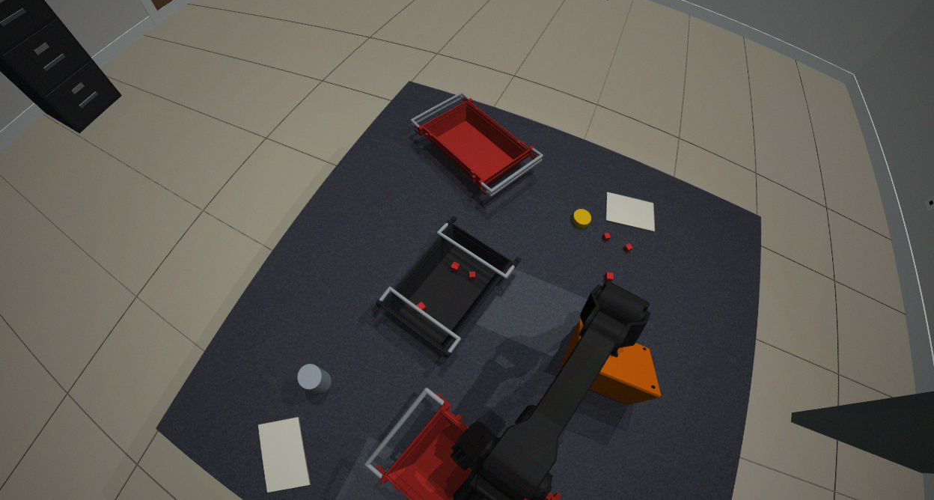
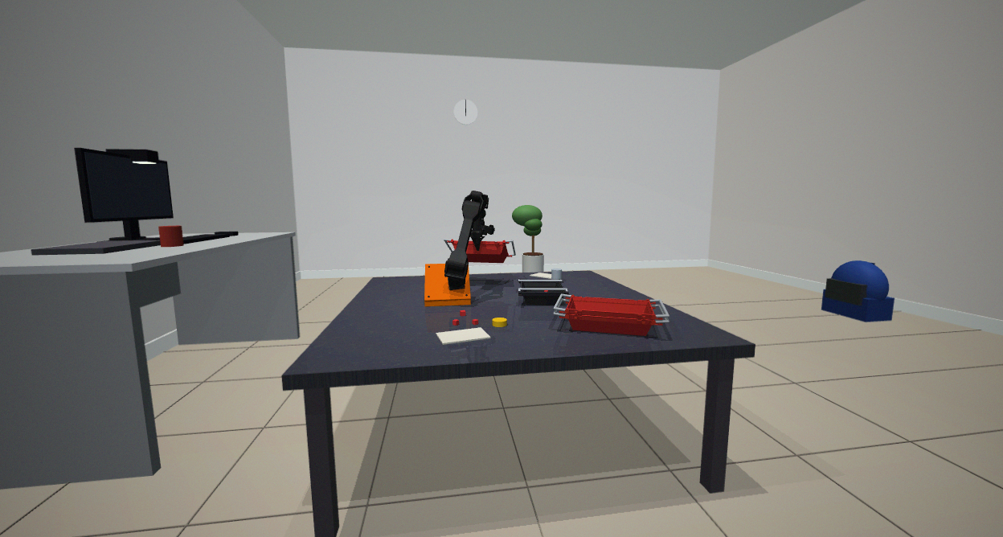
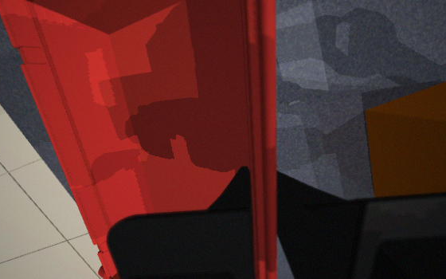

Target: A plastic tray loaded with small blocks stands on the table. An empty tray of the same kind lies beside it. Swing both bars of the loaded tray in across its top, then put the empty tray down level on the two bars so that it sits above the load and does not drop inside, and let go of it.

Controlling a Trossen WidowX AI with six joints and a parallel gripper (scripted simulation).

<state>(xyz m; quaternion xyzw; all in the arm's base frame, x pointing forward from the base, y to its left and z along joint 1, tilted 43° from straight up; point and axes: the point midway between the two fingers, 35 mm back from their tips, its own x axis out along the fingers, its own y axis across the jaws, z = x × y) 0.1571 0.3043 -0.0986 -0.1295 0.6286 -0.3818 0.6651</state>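
Pincer [image 1: 466,453] [image 2: 478,244] [image 3: 252,172]: pinching a side wall of the near red tray, one finger inside, one outside.
Near red tray [image 1: 427,461] [image 2: 485,252] [image 3: 115,119]: raised above the table [image 1: 261,288] [image 2: 518,366]; glossy red, silver bars at its ends swung outward.
Black tray [image 1: 450,288] [image 2: 542,297]: on the table, dark inside, three small red blocks [image 1: 455,265] on its floor.
Black tray's bars [image 1: 475,250] [image 2: 542,290]: silver, both across its top.
Far red tray [image 1: 477,144] [image 2: 610,316]: on the table, upright, silver bars outward.
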